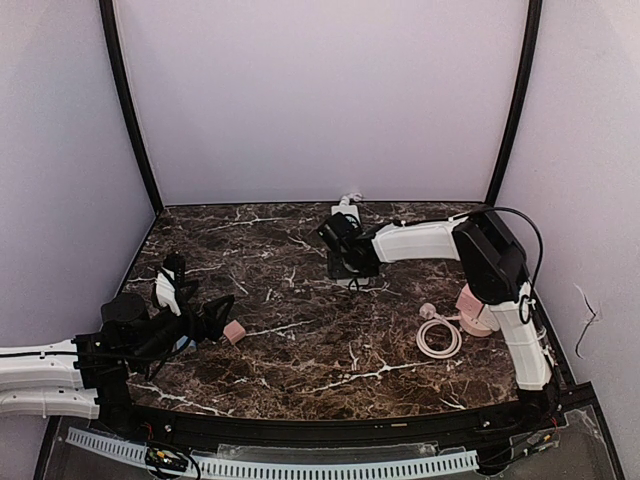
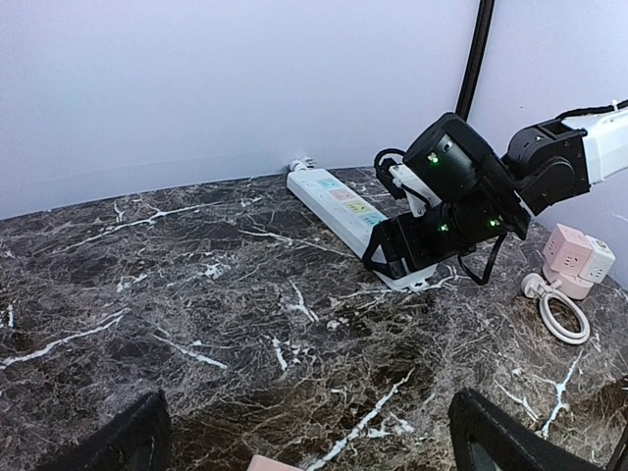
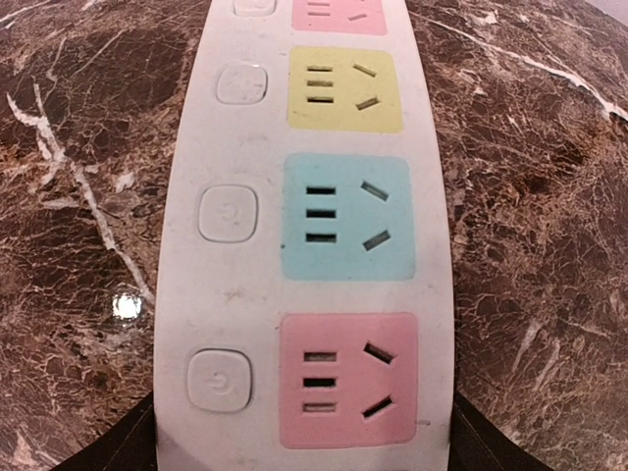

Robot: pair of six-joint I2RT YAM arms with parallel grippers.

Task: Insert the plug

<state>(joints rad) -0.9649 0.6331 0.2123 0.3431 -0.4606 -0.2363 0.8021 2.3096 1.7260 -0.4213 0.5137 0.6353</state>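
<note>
1. Power strip: lies flat towards the back of the table, coloured sockets facing up. Every socket in view is bare.
2. Right gripper: sits over the strip's near end, fingers apart, one close against each long edge. Whether they press on it yet cannot be told.
3. Left gripper: fingers wide apart, holding nothing, raised at the left with a small pink block just ahead.
4. Plug: white, on a coiled cord joined to a pink cube. It lies on the table at the right, well apart from the strip and in no gripper.
5. Hazard: an uneven squeeze could skew or slide the strip on the smooth top.
6. Hazard: fingers at the end socket may crowd access to it.
7. Hazard: the plug lies far from the free left arm. A long reach risks a poor grasp, and the short cord could drag the cube along.
</note>
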